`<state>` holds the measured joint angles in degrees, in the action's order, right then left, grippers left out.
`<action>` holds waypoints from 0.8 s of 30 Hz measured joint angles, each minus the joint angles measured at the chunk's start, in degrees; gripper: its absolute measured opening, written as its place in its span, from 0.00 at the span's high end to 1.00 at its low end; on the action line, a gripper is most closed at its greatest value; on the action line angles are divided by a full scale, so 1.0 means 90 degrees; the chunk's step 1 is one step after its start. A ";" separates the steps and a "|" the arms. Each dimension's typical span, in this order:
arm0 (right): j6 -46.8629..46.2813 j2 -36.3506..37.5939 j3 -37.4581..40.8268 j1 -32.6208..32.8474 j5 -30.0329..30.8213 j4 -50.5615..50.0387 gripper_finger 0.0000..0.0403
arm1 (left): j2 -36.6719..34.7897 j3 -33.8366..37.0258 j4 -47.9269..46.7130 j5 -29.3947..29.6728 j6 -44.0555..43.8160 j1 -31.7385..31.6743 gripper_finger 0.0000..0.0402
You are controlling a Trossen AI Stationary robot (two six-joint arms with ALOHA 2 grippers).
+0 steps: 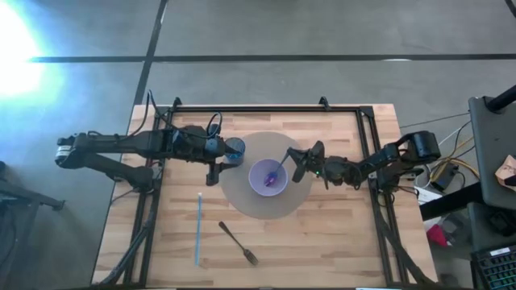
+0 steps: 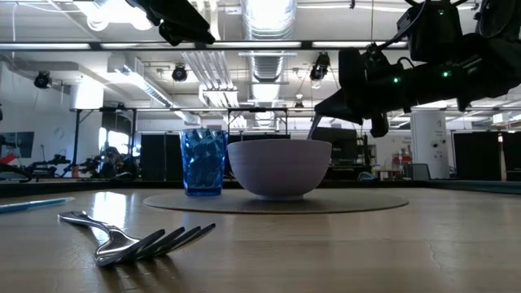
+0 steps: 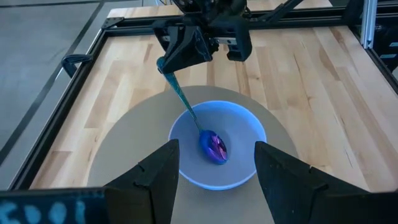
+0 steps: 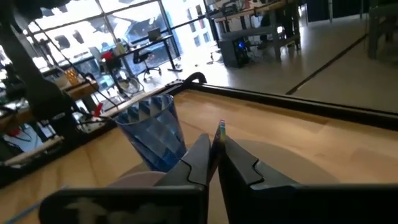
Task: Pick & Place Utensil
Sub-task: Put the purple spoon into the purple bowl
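A: Spoon (image 1: 276,171): from above, its handle is seen clamped by the right gripper (image 1: 296,157), its head lying inside the bowl (image 1: 268,177) on the round mat (image 1: 242,197).
B: And the left gripper (image 1: 213,169)?
A: Held part open beside the blue cup (image 1: 235,147). A fork (image 1: 239,243) and straw (image 1: 197,229) are left nearer the front edge.
B: At table height?
A: The fork (image 2: 134,235) is seen foremost, cup (image 2: 203,162) and bowl (image 2: 279,168) behind.

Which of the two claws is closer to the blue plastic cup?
The left claw: it hovers right beside the ribbed blue plastic cup. The right claw is farther off, across the pale lilac bowl, gripping the iridescent spoon whose head rests in the bowl.
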<state>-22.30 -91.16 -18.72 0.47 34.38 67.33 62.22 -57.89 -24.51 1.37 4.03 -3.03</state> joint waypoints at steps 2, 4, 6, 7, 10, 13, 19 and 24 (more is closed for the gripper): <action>0.0052 0.0020 0.0000 -0.0001 0.0014 -0.0113 0.95 | 0.0000 0.0000 0.0002 0.0000 0.0000 0.0000 0.50; 0.0034 0.0024 0.0000 -0.0005 0.0045 -0.0237 0.95 | 0.0000 0.0000 0.0000 0.0000 0.0000 0.0000 0.50; -0.0045 0.0035 0.0000 -0.0010 0.0069 -0.0413 0.95 | 0.0000 0.0000 0.0000 0.0000 0.0002 0.0000 0.50; -0.0052 0.0035 0.0000 -0.0010 0.0081 -0.0462 0.95 | 0.0000 0.0000 0.0000 0.0000 0.0002 0.0000 0.50; -0.0050 0.0037 0.0000 -0.0010 0.0079 -0.0483 0.95 | 0.0000 0.0000 0.0000 0.0000 0.0002 0.0000 0.50; -0.0050 0.0047 0.0002 -0.0025 0.0067 -0.0523 0.95 | 0.0000 0.0000 0.0002 0.0000 0.0002 0.0002 0.50; -0.0046 0.0049 0.0005 -0.0041 0.0064 -0.0606 0.94 | 0.0000 0.0000 0.0002 -0.0001 0.0002 0.0000 0.50; 0.0026 0.0037 0.0024 -0.0041 0.0067 -0.0735 0.89 | 0.0000 0.0000 0.0000 -0.0001 0.0002 0.0000 0.50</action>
<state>-22.07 -90.83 -18.50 0.10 34.98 60.71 62.22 -57.89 -24.51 1.36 4.05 -3.03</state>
